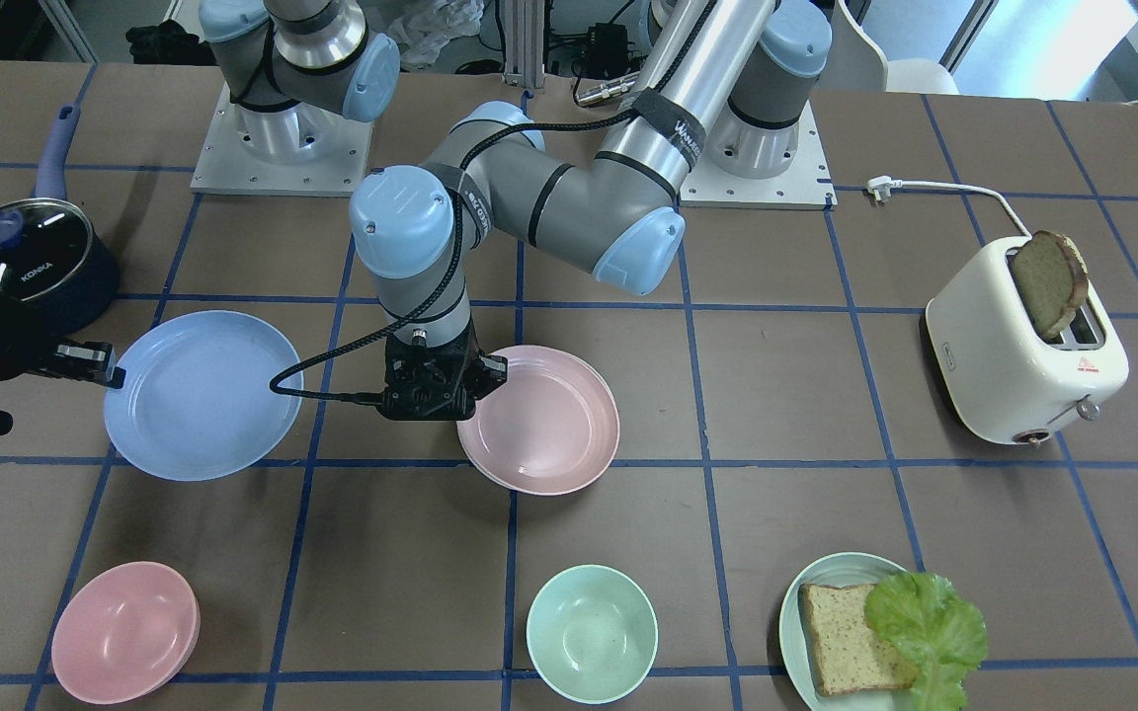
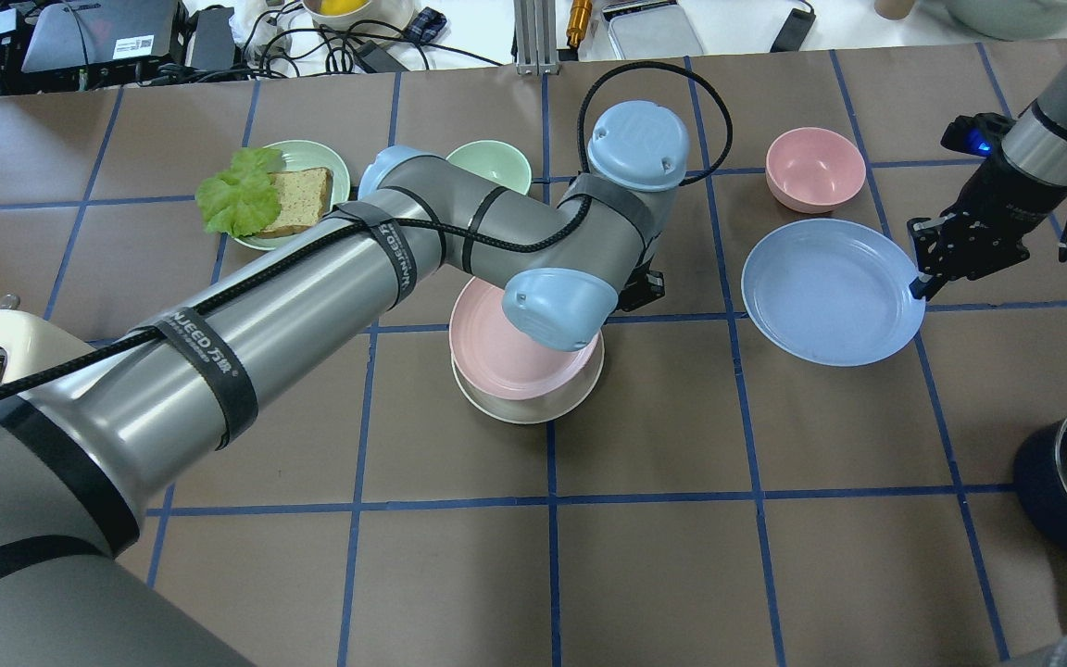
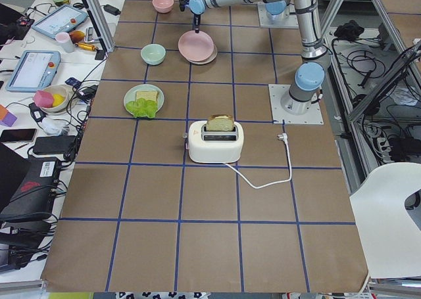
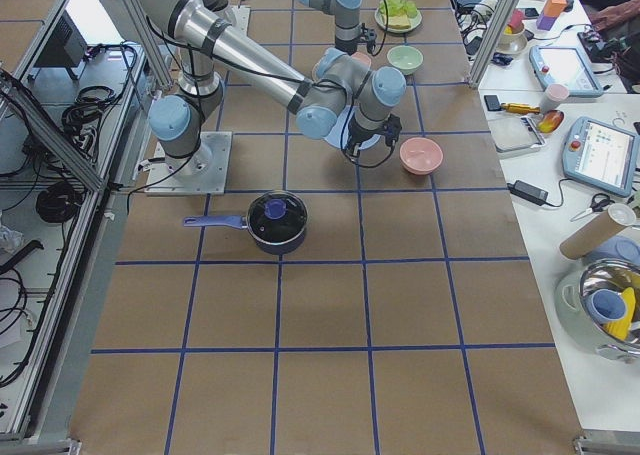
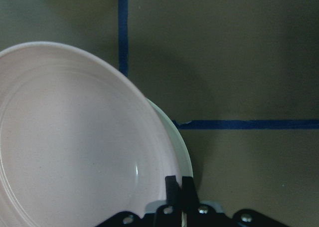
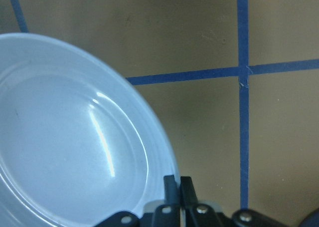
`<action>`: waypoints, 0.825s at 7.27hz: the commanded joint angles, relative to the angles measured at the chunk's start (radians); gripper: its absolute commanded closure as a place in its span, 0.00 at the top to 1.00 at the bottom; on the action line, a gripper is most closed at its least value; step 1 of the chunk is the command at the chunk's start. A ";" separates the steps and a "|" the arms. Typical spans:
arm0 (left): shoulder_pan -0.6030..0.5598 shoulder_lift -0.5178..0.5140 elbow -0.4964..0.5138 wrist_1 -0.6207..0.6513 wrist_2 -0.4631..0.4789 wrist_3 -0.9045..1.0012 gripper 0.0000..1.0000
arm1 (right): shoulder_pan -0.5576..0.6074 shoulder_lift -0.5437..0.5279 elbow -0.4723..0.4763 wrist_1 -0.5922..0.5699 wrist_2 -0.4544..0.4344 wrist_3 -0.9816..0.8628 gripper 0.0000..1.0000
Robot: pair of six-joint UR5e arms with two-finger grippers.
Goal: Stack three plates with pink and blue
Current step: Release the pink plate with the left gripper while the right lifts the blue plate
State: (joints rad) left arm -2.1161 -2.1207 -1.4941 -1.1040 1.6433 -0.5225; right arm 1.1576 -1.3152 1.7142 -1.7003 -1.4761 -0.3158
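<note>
Spreading under everything is the brown table (image 1: 786, 395), marked into squares by blue tape. The left arm (image 2: 246, 343) reaches far across it and bends down at the table's middle. The right arm (image 2: 1052, 130) comes in low at its own side.

A cream toaster (image 1: 1004, 365) stands well apart from the plates on the robot's left, with a slice of brown bread (image 1: 1048, 281) sticking up from its slot. The light blue plate (image 1: 199, 395) is on the right side, lifted off the table. The dusty pink plate (image 1: 549, 420) is held at the centre above the cream-white plate (image 2: 533, 412), whose rim shows as a pale crescent along the pink one's edge. The two are not quite centred on each other.

A dark saucepan (image 1: 45, 267) with a glass lid stands near the blue plate, on the robot's side of it. A pale green plate (image 1: 806, 592) at the far edge carries a slice of seeded bread (image 1: 841, 642) and a lettuce leaf (image 1: 930, 622). A pink bowl (image 1: 124, 632) and a mint bowl (image 1: 592, 632) sit along the same far edge.

The left gripper (image 5: 179, 187) is clamped on the pink plate's rim, fingers pinched close together. The right gripper (image 6: 178, 187) pinches the rim of the blue plate in the same way.
</note>
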 commanded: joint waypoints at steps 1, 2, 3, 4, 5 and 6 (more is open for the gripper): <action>-0.007 0.016 -0.014 -0.022 -0.005 0.021 0.99 | 0.005 0.004 -0.007 0.011 0.002 0.004 0.00; 0.002 0.039 -0.009 -0.090 -0.007 0.074 1.00 | 0.008 -0.002 -0.007 0.013 -0.004 0.009 0.00; 0.022 0.077 0.008 -0.144 -0.010 0.125 1.00 | 0.023 -0.002 -0.005 0.011 0.002 0.021 0.00; 0.062 0.124 0.009 -0.172 -0.013 0.148 1.00 | 0.084 -0.005 -0.007 -0.002 -0.015 0.068 0.00; 0.115 0.184 0.012 -0.221 -0.023 0.218 1.00 | 0.137 -0.006 0.001 -0.010 -0.013 0.130 0.00; 0.172 0.247 0.011 -0.291 -0.036 0.232 1.00 | 0.186 -0.012 0.005 -0.016 -0.013 0.294 0.00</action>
State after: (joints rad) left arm -2.0123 -1.9506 -1.4842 -1.3177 1.6214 -0.3313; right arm 1.2793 -1.3218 1.7136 -1.7074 -1.4879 -0.1734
